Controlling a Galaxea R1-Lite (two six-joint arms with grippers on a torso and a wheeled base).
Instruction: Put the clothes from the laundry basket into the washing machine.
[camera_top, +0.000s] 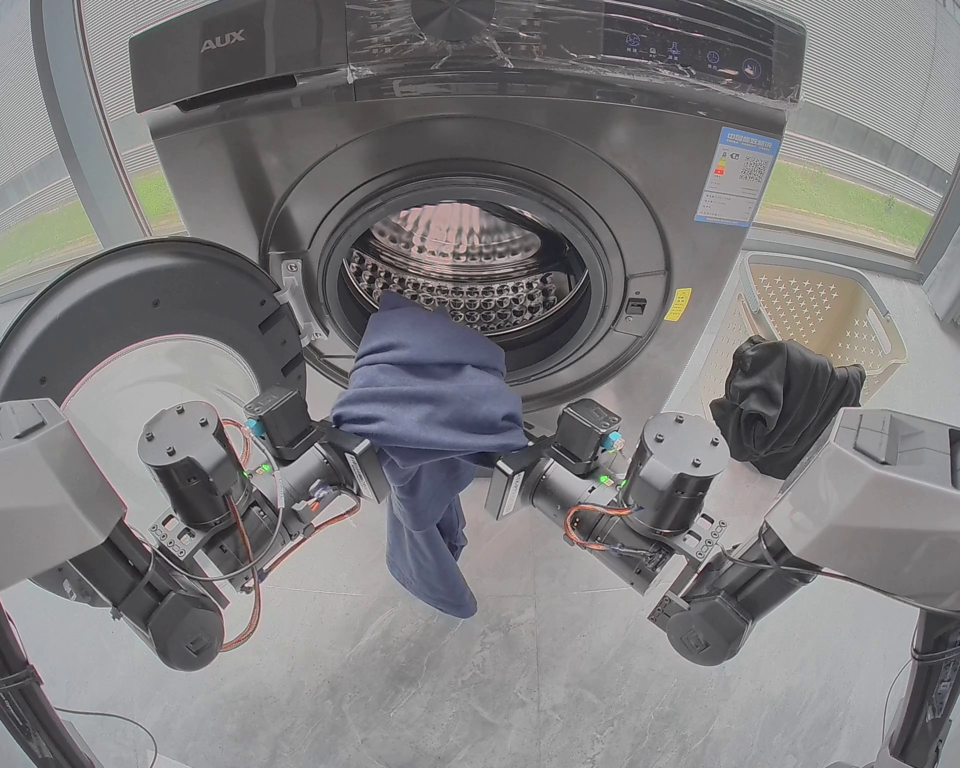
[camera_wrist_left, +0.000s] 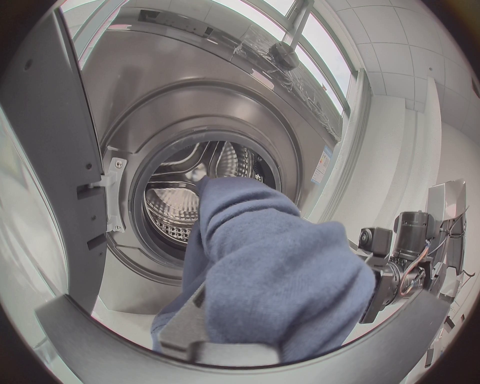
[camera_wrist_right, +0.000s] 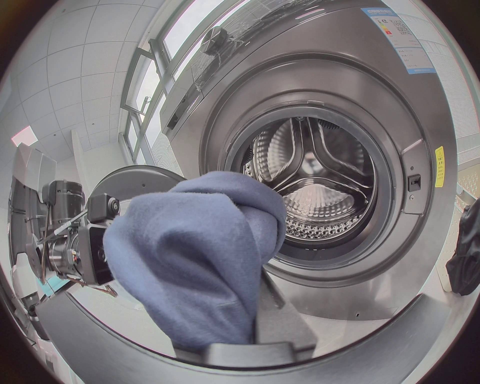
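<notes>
A dark blue garment (camera_top: 430, 400) hangs in front of the washing machine's (camera_top: 620, 190) open round mouth, its top edge reaching up in front of the drum and its tail dangling toward the floor. My left gripper (camera_top: 390, 462) and right gripper (camera_top: 490, 472) face each other from either side and are shut on it, mostly buried in the cloth. The blue garment (camera_wrist_left: 270, 265) drapes over one left finger (camera_wrist_left: 182, 320); in the right wrist view the garment (camera_wrist_right: 195, 250) covers the gripper beside one finger (camera_wrist_right: 282, 320). The steel drum (camera_top: 460, 260) looks bare inside. A black garment (camera_top: 780, 400) hangs over the beige laundry basket (camera_top: 830, 300).
The machine's round door (camera_top: 130, 310) stands swung open at the left, close behind my left arm. The basket sits on the floor right of the machine, next to a window wall. Grey tiled floor (camera_top: 500, 680) lies open in front.
</notes>
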